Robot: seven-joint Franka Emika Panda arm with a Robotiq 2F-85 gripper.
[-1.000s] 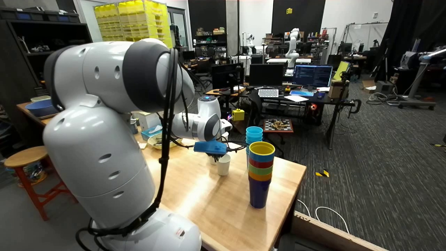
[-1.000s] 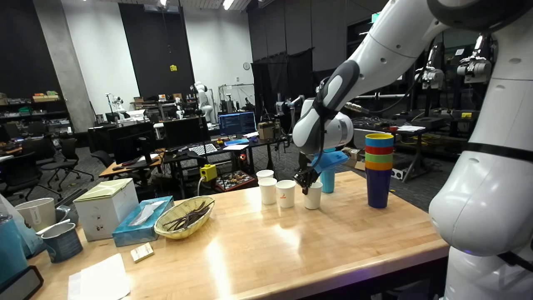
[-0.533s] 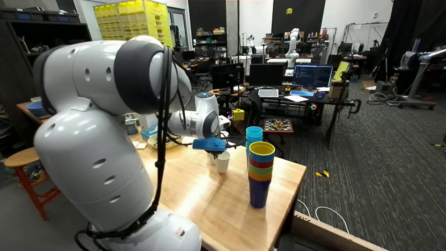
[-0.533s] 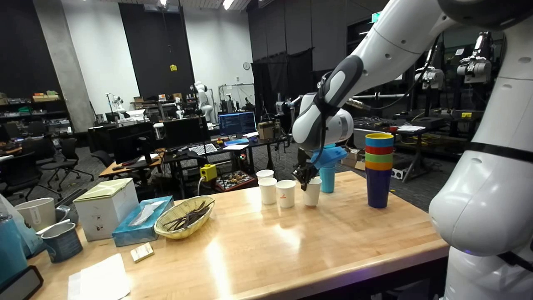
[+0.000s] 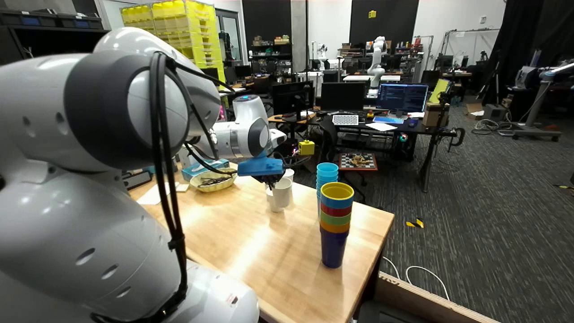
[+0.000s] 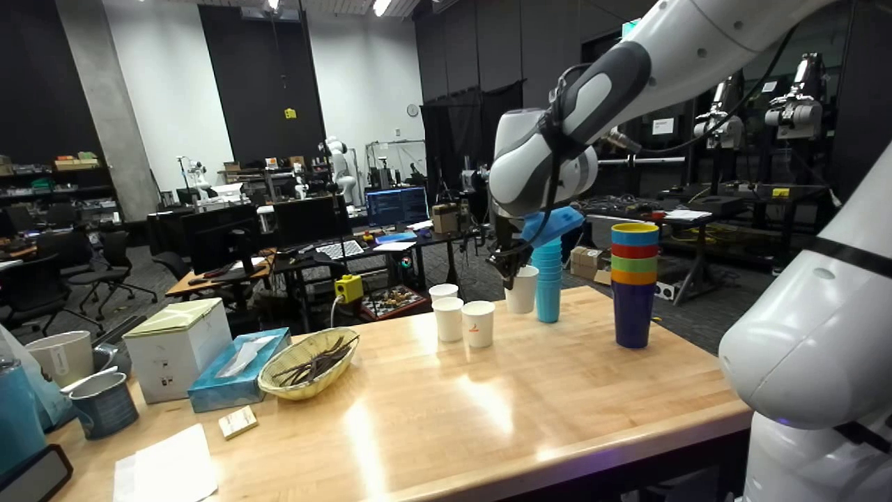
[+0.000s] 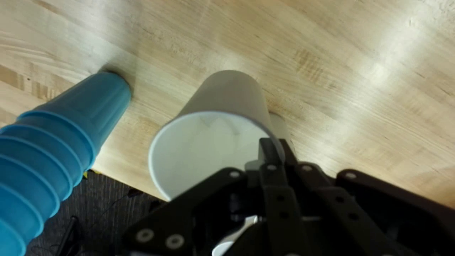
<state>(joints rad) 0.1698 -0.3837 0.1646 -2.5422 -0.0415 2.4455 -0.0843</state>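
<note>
My gripper [image 7: 275,144] is shut on the rim of a white paper cup [image 7: 227,94], one finger inside the cup and one outside. In the wrist view the cup is tilted and looks empty inside. In both exterior views the held cup [image 5: 282,193] [image 6: 521,290] hangs above the table. Several other white cups [image 6: 479,325] [image 6: 448,319] stand close by on the table; part of one shows behind the held cup in the wrist view [image 7: 280,128]. A stack of blue cups [image 6: 548,282] [image 7: 103,96] stands beside the held cup, apart from it.
A stack of multicoloured cups [image 5: 335,224] [image 6: 634,293] stands on the wooden table [image 6: 418,425] near its edge. A yellow basket [image 6: 300,392] with dark strips, a blue tissue box [image 6: 230,380], a white box [image 6: 174,366], a mug [image 6: 104,408] and papers [image 6: 178,464] are on the table.
The gripper has risen with the white cup in it, lifting the cup off the table. The arm has moved mostly straight up. The other cups have not moved.
</note>
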